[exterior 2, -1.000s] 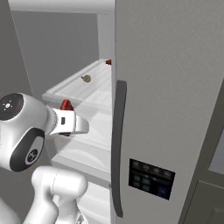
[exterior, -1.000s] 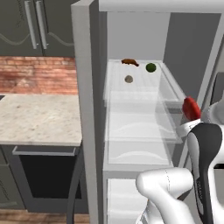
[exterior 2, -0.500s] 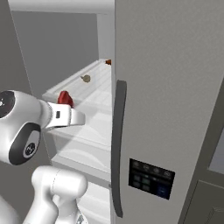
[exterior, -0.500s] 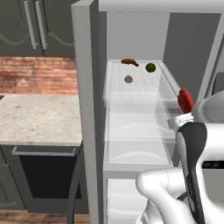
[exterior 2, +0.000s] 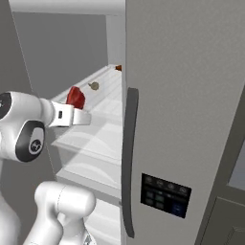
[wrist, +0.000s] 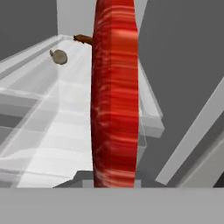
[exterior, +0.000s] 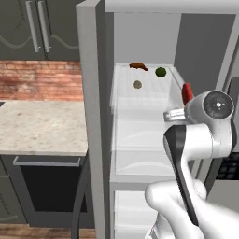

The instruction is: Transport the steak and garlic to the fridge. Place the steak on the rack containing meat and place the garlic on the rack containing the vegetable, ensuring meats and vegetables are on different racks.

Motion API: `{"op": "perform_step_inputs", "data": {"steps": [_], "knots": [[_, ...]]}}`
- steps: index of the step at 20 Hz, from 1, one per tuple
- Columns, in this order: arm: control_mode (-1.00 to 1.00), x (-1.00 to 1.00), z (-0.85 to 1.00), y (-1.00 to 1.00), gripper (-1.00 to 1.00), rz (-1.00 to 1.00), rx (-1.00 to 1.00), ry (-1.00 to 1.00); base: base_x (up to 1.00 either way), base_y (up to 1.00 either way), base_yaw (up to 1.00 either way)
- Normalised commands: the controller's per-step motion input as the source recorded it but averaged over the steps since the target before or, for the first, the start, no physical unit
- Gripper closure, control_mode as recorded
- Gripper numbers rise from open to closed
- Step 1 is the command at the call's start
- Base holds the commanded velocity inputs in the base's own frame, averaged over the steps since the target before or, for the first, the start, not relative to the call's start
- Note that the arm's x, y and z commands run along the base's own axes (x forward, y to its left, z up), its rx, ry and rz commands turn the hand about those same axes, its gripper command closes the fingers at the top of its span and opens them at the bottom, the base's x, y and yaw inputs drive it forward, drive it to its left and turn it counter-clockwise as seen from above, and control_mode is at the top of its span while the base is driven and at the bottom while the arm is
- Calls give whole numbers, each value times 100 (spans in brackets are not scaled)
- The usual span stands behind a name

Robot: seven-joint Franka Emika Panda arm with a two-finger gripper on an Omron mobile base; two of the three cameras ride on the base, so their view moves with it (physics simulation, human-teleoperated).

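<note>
Compared with a second ago, the white arm has swung its wrist up and inward toward the open tall grey fridge, so the small bright-red chunk of raw steak now sits higher and closer to the white inner shelf than before. The items on the shelf have not moved.

Counted: one steak, one small roundish olive-tan garlic lump, one small round green vegetable, and one small brown piece of meat at the back of the shelf. All three resting items lie on the same white shelf (the garlic nearer the front, the green vegetable to its right and farther back, the brown meat beside the rear wall).

The arm rises from the base, bends at a large rounded joint, and reaches roughly level toward the fridge opening from its right side. The gripper is clamped narrow on the steak, which stands on edge above the fingers. In the hand view the steak appears as a tall red slab up the middle, with the garlic and brown meat on the shelf beyond it. The steak is held in the air at the front right edge of the shelf, not yet resting on it
</note>
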Motion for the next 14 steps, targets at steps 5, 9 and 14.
{"op": "perform_step_inputs", "data": {"steps": [5, 9, 14], "knots": [[-100, 59, 9, -16, 100, 0, 11, 1, 0, 0, 0], [-100, 62, 0, -3, 100, 4, 17, 1, 0, 0, 0], [-100, 64, 0, -1, 100, 2, 13, 4, 0, 0, 0]]}}
